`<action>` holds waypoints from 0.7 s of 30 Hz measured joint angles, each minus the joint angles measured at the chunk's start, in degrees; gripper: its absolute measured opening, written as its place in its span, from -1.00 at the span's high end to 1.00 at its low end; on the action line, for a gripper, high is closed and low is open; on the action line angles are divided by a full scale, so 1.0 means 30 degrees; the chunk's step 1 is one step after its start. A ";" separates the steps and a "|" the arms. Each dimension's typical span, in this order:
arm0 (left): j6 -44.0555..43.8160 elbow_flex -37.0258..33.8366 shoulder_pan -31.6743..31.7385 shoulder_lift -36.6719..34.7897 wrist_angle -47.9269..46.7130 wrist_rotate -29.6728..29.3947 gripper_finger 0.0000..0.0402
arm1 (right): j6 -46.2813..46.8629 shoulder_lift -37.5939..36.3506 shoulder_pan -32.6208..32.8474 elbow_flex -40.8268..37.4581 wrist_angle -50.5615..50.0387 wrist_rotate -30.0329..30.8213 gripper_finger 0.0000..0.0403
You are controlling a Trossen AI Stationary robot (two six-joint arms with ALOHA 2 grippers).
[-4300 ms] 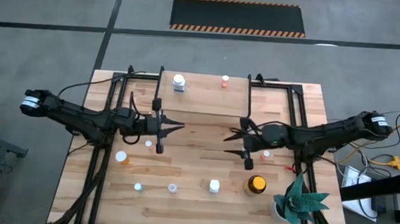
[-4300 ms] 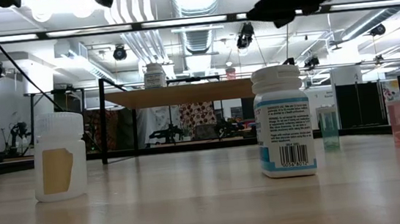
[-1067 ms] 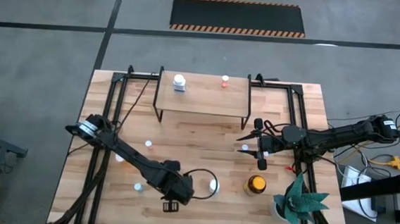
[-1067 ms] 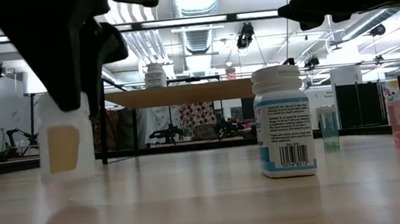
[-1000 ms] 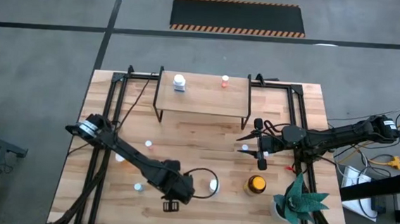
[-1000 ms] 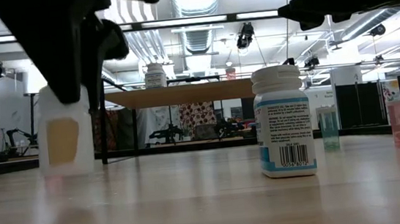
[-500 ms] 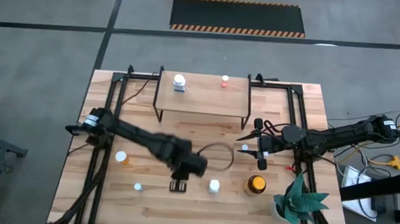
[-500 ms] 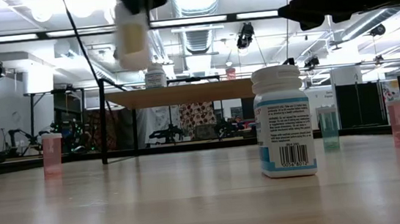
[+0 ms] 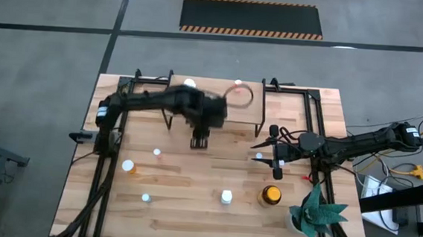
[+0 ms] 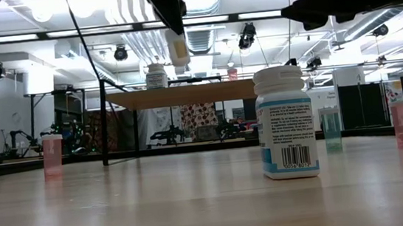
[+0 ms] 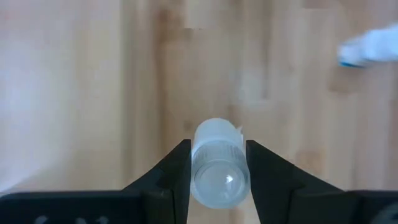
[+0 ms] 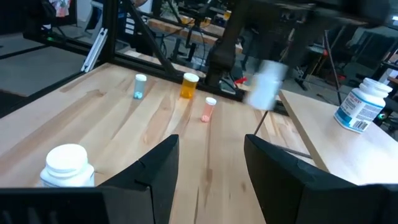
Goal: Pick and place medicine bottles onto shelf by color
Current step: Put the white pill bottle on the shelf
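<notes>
My left gripper (image 9: 199, 141) hangs high over the table just in front of the shelf (image 9: 220, 103), shut on a translucent white bottle (image 11: 217, 163); that bottle also shows in the low view (image 10: 178, 50) and, blurred, in the right wrist view (image 12: 266, 83). A white bottle with a blue label (image 12: 358, 104) and a red vial (image 9: 238, 84) stand on the shelf. My right gripper (image 9: 268, 155) waits open at the right, level, with nothing between its fingers. Loose bottles stand upright on the tabletop: orange, red (image 9: 157, 153), pale blue (image 9: 145, 198), white (image 9: 226, 197), amber (image 9: 270, 195). My left gripper pinches the translucent bottle's two opposite sides (image 11: 193, 163) between its fingers, at the upper part. The fingers (image 11: 177, 171) come from above, slanting down. The bottle hangs below them, nearly upright and lifted clear of the table, about level with the shelf's top.
A green spiky plant (image 9: 314, 213) stands at the near right corner beside the amber bottle. The shelf's thin black legs (image 10: 104, 130) stand on the far half of the table. Black frame rails (image 9: 103, 178) run along both sides.
My left gripper has lifted the translucent bottle off the near part of the table and carried it up and toward the far edge, to just in front of the shelf, the wrist turning on the way. It was shut on nothing before it took the bottle.
</notes>
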 joint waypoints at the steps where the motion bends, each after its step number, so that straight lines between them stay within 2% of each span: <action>1: 0.0239 0.0030 0.0433 -0.0004 0.0061 -0.0011 0.47 | 0.0000 -0.0022 -0.0005 0.0005 -0.0082 0.0006 0.14; 7: 0.1189 0.0422 0.2028 -0.0004 0.0231 -0.0098 0.47 | -0.0172 -0.0049 -0.0005 0.0005 -0.0058 0.0015 0.14; 16: 0.3632 0.1511 0.2223 -0.0004 0.2507 -0.0488 0.47 | -0.0355 -0.0049 -0.0005 0.0005 0.0009 0.0022 0.14; 21: 0.3984 0.1348 0.2691 0.0018 0.3476 -0.0504 0.47 | -0.0532 -0.0049 -0.0005 0.0005 0.0023 0.0022 0.14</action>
